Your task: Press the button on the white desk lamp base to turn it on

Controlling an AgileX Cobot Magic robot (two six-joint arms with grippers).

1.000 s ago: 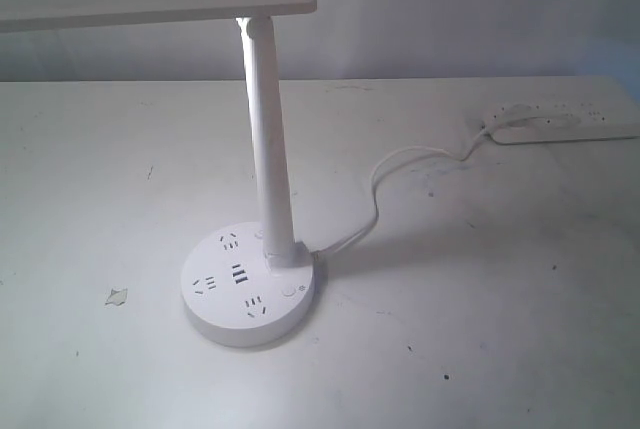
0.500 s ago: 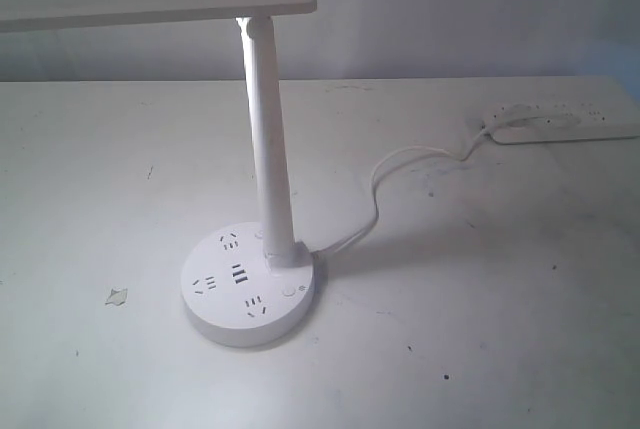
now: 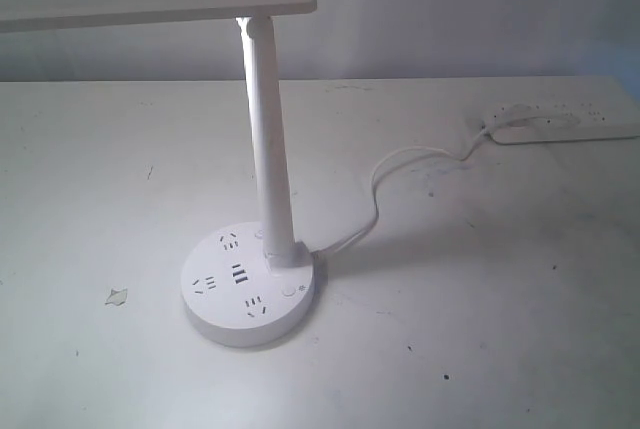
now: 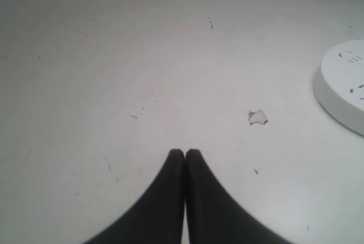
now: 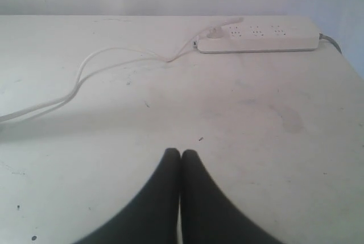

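Note:
The white desk lamp (image 3: 264, 139) stands left of centre in the exterior view, its flat head reaching left and unlit. Its round white base (image 3: 212, 316) carries dark socket holes and black USB slots. The tiny round button (image 3: 290, 292) sits on the base's right side, near the post. Neither arm shows in the exterior view. In the left wrist view my left gripper (image 4: 185, 152) is shut and empty over bare table, with the base's edge (image 4: 335, 93) off to one side. My right gripper (image 5: 180, 152) is shut and empty too, well apart from the lamp.
A long white power strip (image 3: 560, 121) (image 5: 259, 37) lies at the table's far right. The lamp's white cord (image 3: 380, 189) (image 5: 79, 82) curls from it to the base. A small torn scrap (image 3: 117, 296) (image 4: 257, 117) lies left of the base.

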